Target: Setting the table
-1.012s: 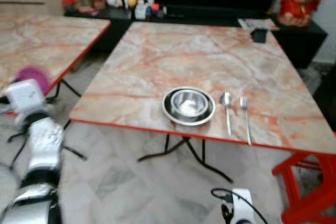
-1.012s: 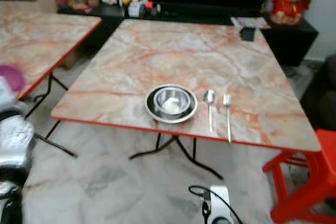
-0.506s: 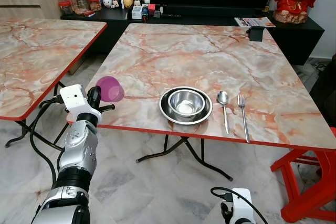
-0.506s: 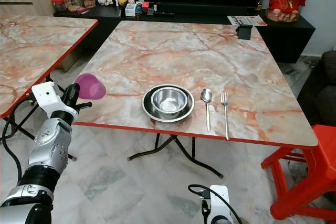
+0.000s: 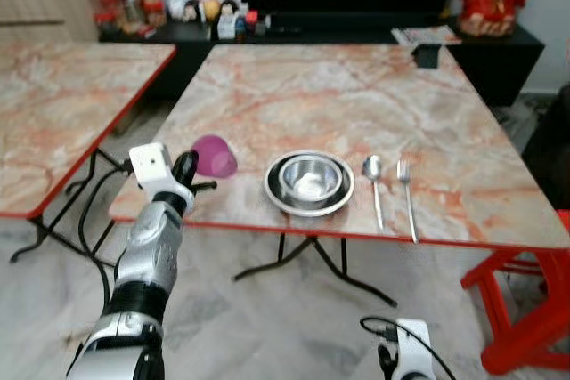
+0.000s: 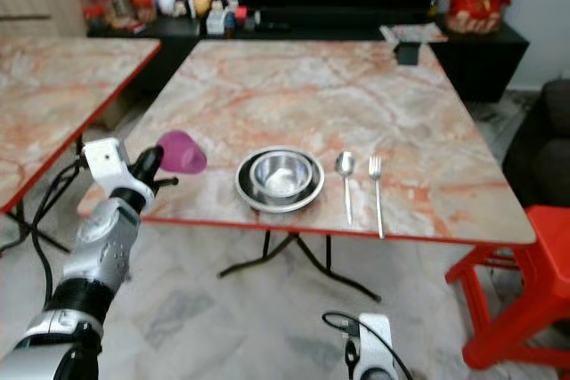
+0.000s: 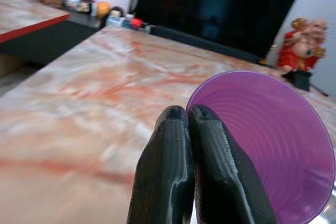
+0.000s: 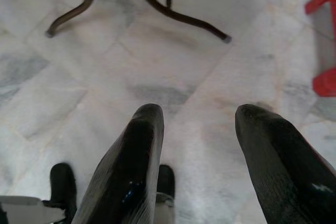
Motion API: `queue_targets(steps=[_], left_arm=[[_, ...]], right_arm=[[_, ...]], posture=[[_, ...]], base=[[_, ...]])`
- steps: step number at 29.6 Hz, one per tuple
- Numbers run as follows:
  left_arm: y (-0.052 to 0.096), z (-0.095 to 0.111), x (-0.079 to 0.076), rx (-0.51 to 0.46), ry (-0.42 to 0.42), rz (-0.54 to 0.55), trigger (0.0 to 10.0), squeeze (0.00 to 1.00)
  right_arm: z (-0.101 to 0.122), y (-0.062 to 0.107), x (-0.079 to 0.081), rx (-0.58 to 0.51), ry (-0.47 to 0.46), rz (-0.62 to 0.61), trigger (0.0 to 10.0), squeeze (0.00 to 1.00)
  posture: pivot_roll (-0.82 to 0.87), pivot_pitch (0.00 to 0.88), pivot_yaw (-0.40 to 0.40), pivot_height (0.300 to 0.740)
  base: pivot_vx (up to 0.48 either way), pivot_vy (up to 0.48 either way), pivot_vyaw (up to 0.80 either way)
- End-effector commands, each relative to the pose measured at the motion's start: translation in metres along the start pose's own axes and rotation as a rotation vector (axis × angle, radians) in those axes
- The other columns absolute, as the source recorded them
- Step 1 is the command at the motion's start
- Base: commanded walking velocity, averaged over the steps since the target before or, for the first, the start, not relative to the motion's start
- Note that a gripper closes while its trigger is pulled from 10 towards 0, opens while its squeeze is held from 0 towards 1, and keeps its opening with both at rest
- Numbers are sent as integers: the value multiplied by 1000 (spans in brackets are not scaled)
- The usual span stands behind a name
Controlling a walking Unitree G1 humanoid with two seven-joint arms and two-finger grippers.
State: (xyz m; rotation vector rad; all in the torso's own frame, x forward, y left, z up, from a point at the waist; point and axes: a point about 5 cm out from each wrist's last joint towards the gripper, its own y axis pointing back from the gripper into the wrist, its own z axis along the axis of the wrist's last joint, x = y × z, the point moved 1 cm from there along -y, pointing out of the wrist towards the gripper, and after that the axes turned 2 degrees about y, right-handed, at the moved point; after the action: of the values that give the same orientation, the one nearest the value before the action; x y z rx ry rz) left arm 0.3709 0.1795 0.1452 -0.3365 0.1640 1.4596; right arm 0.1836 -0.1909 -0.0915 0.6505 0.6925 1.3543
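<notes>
Purple cup [image 5: 215,156] pinched at its rim by the left claw [image 5: 184,169], held over the surface [image 5: 356,104] edge, just left of bowl-on-plate [image 5: 309,182]. Spoon [image 5: 374,186] and fork [image 5: 406,197] already laid; cup not yet set down. Right claw [image 8: 202,166] hangs open over the floor.

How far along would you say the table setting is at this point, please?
Done: the bowl sits in the plate, with spoon and fork to their right. In hand: the left gripper holds the purple cup over the table. Left: setting it down.
</notes>
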Motion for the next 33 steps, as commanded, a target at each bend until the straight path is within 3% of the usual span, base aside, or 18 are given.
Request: queue_targets(steps=[1, 13, 27, 29, 32, 33], left_arm=[[-2, 5, -1, -2, -2, -11, 10000, 0], [-3, 9, 1, -5, -17, -9, 10000, 0], [7, 25, 23, -9, -37, 19, 10000, 0], [15, 32, 35, 37, -71, 25, 10000, 0], [21, 28, 50, 198, -192, 83, 10000, 0], [21, 28, 50, 198, -192, 83, 10000, 0]], right_arm=[[1, 0, 1, -5, -13, -8, 10000, 0], [1, 0, 1, -6, -15, -12, 10000, 0], [-5, 1, 4, 7, -20, -10, 10000, 0], [-10, 3, 5, 18, -21, -10, 10000, 0], [-14, 4, 6, 29, -22, -6, 10000, 0], [-14, 4, 6, 29, -22, -6, 10000, 0]], posture=[[-47, 0, 26, 740], [-50, 0, 37, 740], [-47, 0, 57, 740], [-43, 0, 65, 740], [-23, 0, 54, 740], [-23, 0, 54, 740]], base=[[360, 0, 0], [355, 0, 0], [0, 0, 0], [0, 0, 0], [0, 0, 0], [0, 0, 0]])
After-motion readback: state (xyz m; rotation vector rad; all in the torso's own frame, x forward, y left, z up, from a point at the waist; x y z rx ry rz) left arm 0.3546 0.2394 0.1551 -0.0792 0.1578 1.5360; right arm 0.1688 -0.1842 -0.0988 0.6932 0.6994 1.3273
